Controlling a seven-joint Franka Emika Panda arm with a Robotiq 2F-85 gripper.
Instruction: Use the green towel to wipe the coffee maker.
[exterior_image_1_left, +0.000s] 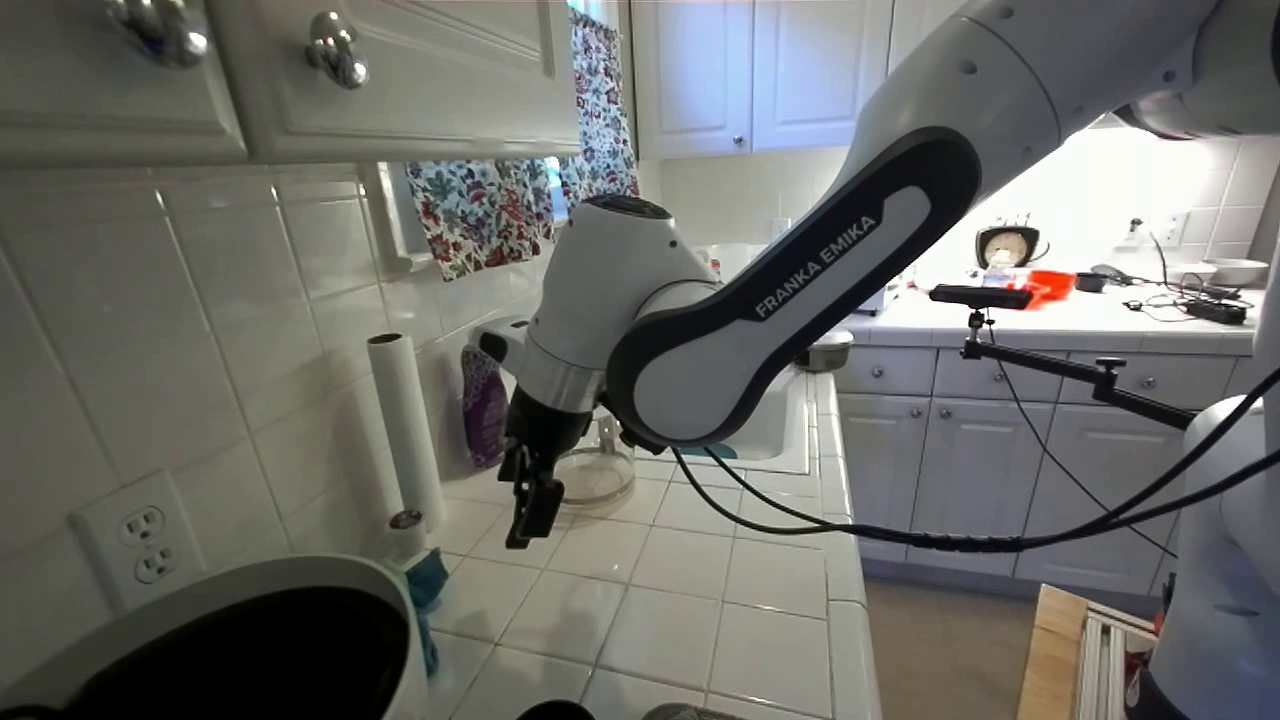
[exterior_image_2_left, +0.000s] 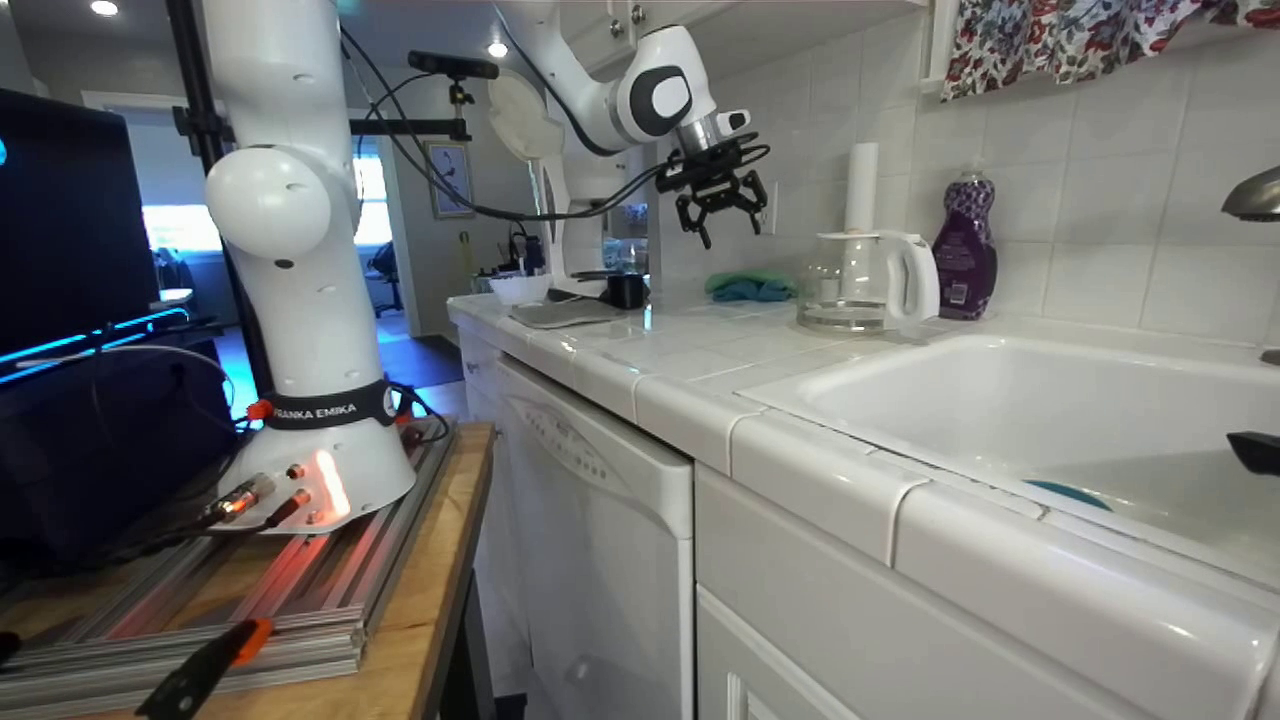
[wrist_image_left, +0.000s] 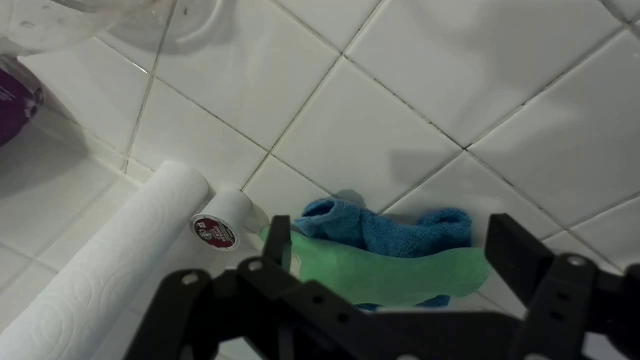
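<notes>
Two fingers (wrist_image_left: 276, 245) of the pincer (wrist_image_left: 392, 245), wrist view: spread wide at the bottom of the frame, one left of centre, one at the right.
Green towel (wrist_image_left: 390, 275), wrist view: lower centre, seen between those fingers, lying over a blue cloth (wrist_image_left: 415, 235) that shows above and below it.
Desk (wrist_image_left: 350, 115), wrist view: white tiles with dark grout across the middle and upper right.
Paper-towel roll (wrist_image_left: 115, 260), wrist view: slanting across the lower left; just beside it, a small white cup (wrist_image_left: 225, 212) with a dark red top.
Coffee maker (wrist_image_left: 65, 25), wrist view: clear glass, cut off at the upper left, the purple bottle (wrist_image_left: 12, 107) below it at the left edge.
Pincer (exterior_image_1_left: 530, 525), in an exterior view: left of centre, pointing down above the desk; its spread cannot be judged from this side.
Coffee maker (exterior_image_1_left: 600, 487), same view: on the desk, partly behind the pincer.
Round container (exterior_image_1_left: 300, 570), same view: lower left, pale rim, dark inside, hiding most of the towel.
Pincer (exterior_image_2_left: 722, 238), in an exterior view: upper centre, fingers apart, above the desk and clear of it.
Green towel (exterior_image_2_left: 730, 281), same view: rumpled on the desk with the blue cloth, just right of centre.
Coffee maker (exterior_image_2_left: 845, 318), same view: upright, white handle, right of centre between towel and purple bottle.
</notes>
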